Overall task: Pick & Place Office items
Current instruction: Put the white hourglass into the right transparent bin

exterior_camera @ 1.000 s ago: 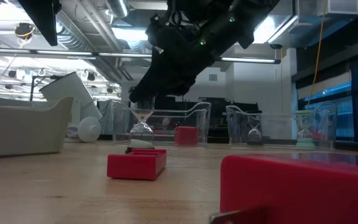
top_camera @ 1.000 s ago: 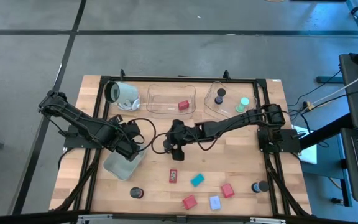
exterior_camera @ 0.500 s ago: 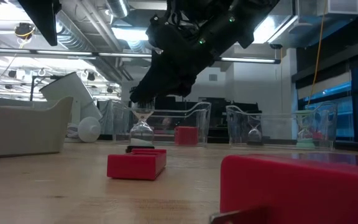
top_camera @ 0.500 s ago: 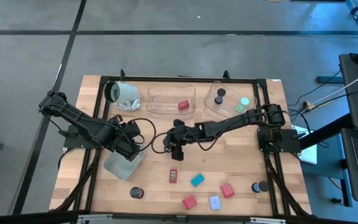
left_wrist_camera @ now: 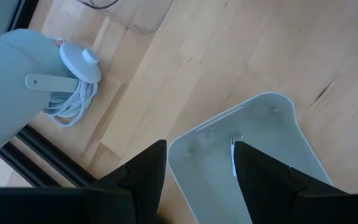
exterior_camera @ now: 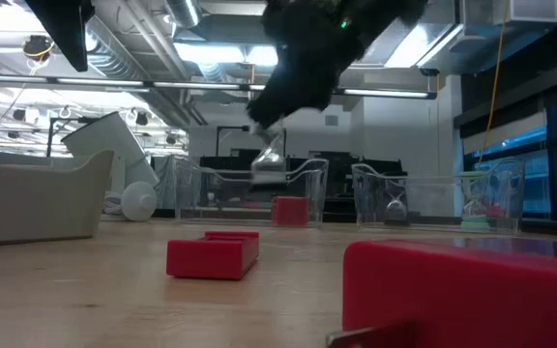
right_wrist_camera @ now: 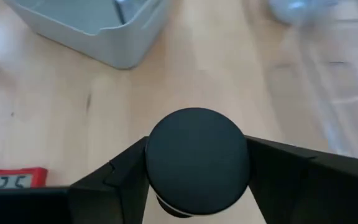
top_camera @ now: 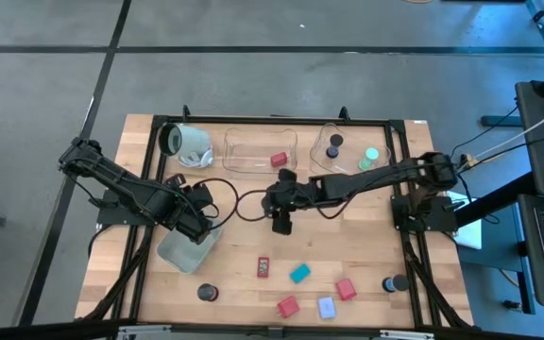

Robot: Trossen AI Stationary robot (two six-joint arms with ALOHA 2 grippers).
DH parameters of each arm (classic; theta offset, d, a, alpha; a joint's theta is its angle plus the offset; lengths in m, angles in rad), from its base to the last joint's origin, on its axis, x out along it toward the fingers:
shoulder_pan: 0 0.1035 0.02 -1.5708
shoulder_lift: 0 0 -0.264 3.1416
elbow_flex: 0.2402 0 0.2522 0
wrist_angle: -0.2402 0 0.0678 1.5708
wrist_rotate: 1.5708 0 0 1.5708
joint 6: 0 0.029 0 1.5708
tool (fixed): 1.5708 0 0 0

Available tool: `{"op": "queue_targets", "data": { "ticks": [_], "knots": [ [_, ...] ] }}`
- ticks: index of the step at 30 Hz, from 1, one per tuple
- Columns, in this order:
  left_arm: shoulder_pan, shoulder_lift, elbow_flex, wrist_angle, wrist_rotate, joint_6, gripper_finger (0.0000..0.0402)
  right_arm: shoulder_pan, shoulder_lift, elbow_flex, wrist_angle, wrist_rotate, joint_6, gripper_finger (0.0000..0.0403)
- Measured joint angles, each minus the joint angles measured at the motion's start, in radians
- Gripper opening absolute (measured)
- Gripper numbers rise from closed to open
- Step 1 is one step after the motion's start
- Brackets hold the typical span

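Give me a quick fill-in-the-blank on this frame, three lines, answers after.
1. The right end effector is shut on an hourglass with a round ____ cap.
2. The hourglass hangs ____ the table, not resting on it.
3. The left end effector hovers over the ____ tray.

Missing words: black; above; grey-blue

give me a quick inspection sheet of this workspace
surface: wooden table in a black frame.
job's things: hourglass lifted off the table; red timer, teal piece, red blocks near the front edge; red block in clear tray.
clutter: white cylinder lying on its side.
grippers: right pincer shut on hourglass; left pincer open high above the grey-blue tray.
cables: white cord coiled by the cylinder.
surroundings: grey floor, desk at right.
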Motion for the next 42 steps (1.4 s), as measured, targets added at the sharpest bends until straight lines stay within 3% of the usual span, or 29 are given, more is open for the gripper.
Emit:
{"op": "queue_targets", "data": {
  "ticks": [14, 23, 31, 42],
  "knots": [
    [0.0, 0.0, 0.0, 0.032, -0.004, -0.002, 0.0184, -0.035, -0.291, 0.0, -0.422, 0.234, 0.057, 0.0213],
    [0.0, 0.0, 0.0, 0.056, -0.095, 0.0, 0.0184, -0.116, -0.476, -0.005, -0.642, 0.361, 0.147, 0.0213],
    [0.0, 0.0, 0.0, 0.061, -0.145, 0.0, 0.0184, -0.304, -0.558, -0.245, -0.605, 0.361, 0.184, 0.0213],
    [0.0, 0.0, 0.0, 0.075, -0.187, 0.0, 0.0184, -0.485, -0.588, -0.529, -0.298, 0.28, 0.184, 0.0213]
  ]
}}
